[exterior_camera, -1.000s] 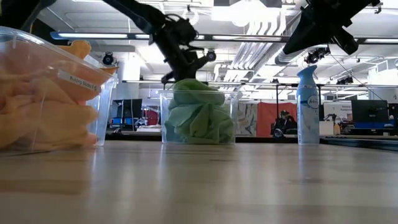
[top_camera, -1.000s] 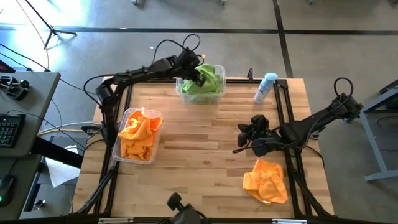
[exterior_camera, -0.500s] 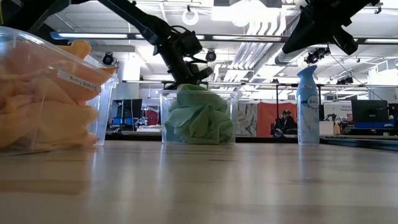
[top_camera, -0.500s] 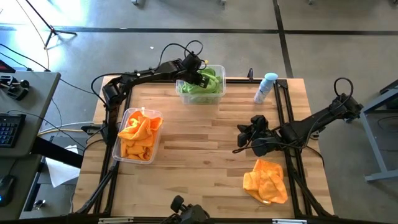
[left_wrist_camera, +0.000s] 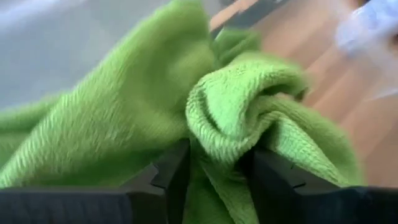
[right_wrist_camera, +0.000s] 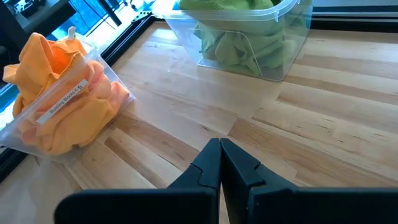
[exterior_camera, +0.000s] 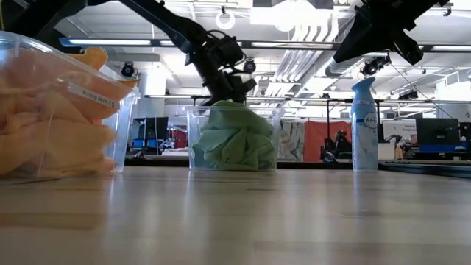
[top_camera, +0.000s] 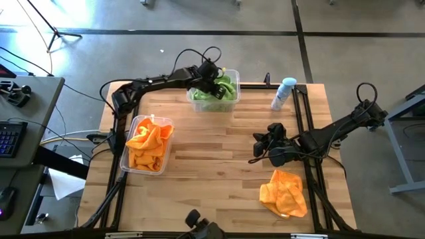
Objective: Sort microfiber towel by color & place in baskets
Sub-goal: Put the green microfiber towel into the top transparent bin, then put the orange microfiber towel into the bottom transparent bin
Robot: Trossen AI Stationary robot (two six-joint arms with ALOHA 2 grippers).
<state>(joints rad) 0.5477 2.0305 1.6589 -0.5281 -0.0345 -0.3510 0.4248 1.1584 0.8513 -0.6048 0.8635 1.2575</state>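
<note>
a loose crumpled orange microfiber cloth (top_camera: 284, 193) lies on the wooden table (top_camera: 212, 159) near the front, soft and light, best pinched at a raised fold. just behind it hovers the right gripper (top_camera: 260, 147), fingers pressed together. farthest, the left gripper (top_camera: 211, 79) opens at a lime green cloth (left_wrist_camera: 249, 118) inside the clear plastic bin (top_camera: 214, 91).

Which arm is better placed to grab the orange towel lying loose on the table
Right. The right gripper hovers shut just beside the loose orange towel, while the left gripper is across the table, opening at a green towel in the far basket.
</note>
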